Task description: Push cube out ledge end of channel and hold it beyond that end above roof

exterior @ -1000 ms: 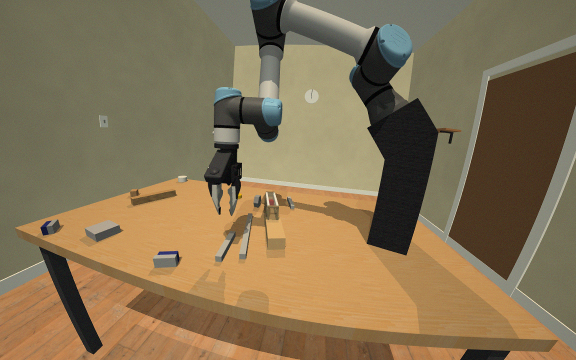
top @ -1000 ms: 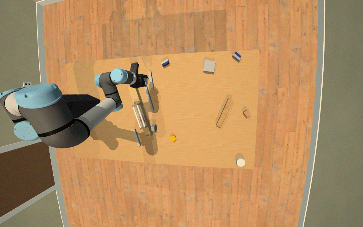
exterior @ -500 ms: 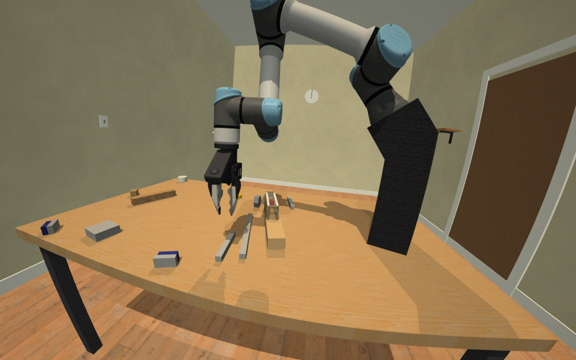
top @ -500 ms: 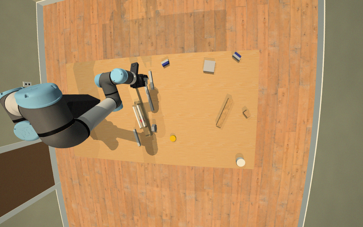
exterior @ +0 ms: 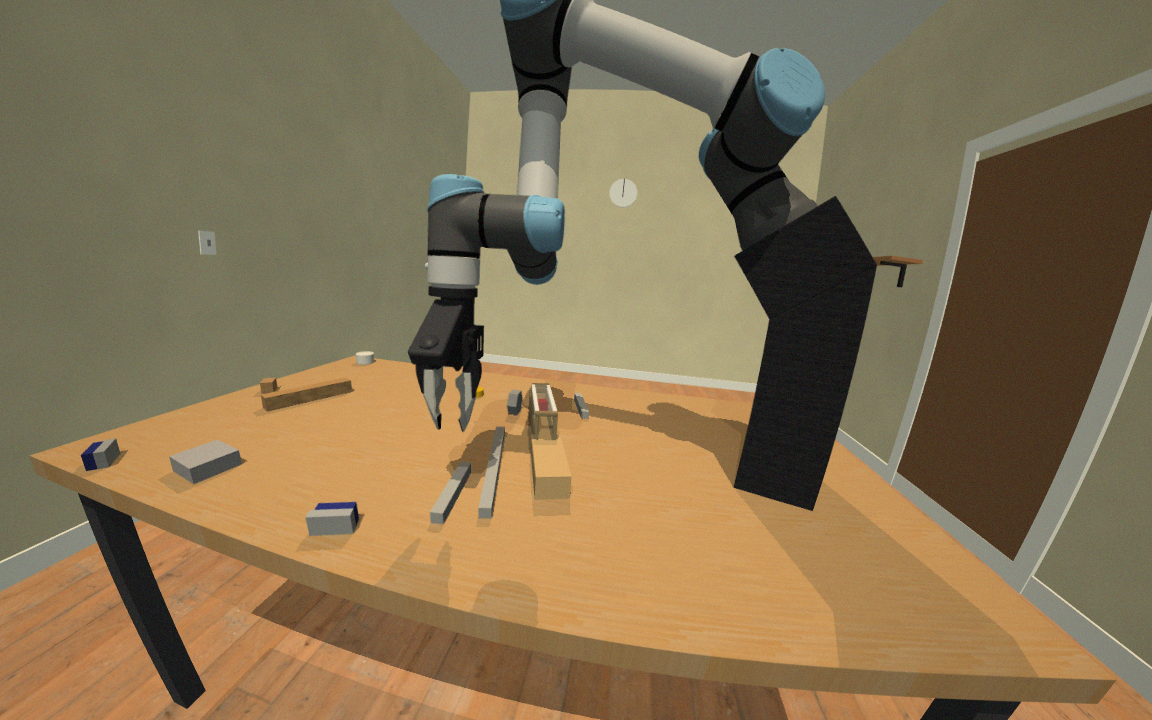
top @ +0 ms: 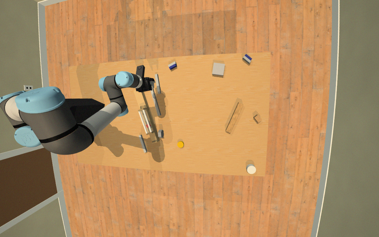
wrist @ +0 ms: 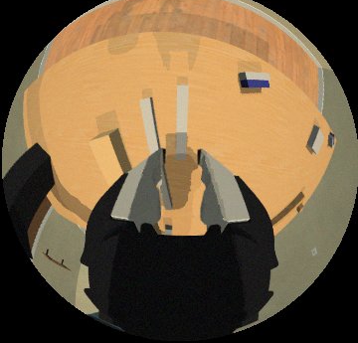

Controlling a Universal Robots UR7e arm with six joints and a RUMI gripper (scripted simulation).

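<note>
The channel [top: 144,115] [exterior: 542,417] lies on the table near the arm's base, with a red cube [top: 147,126] [exterior: 542,404] inside it. A flat wooden piece [exterior: 550,470] [wrist: 105,149] runs on from one end of it. My gripper [top: 152,86] [exterior: 450,420] [wrist: 181,149] is open a little and empty. It hangs well above the table, pointing down over two grey sticks: a long stick [top: 157,103] [exterior: 490,483] [wrist: 149,116] and a shorter stick [top: 157,83] [exterior: 450,492] [wrist: 182,109]. The long stick shows between my fingers, far below them.
A small grey block [top: 160,134] [exterior: 514,402] and a short grey bar [top: 142,143] [exterior: 581,406] lie by the channel's far end. On the table are also a yellow disc [top: 180,144], a wooden plank [top: 234,115] [exterior: 306,393], a grey slab [top: 218,69] [exterior: 204,460] and a blue-and-white block [top: 172,65] [exterior: 331,517] [wrist: 255,80].
</note>
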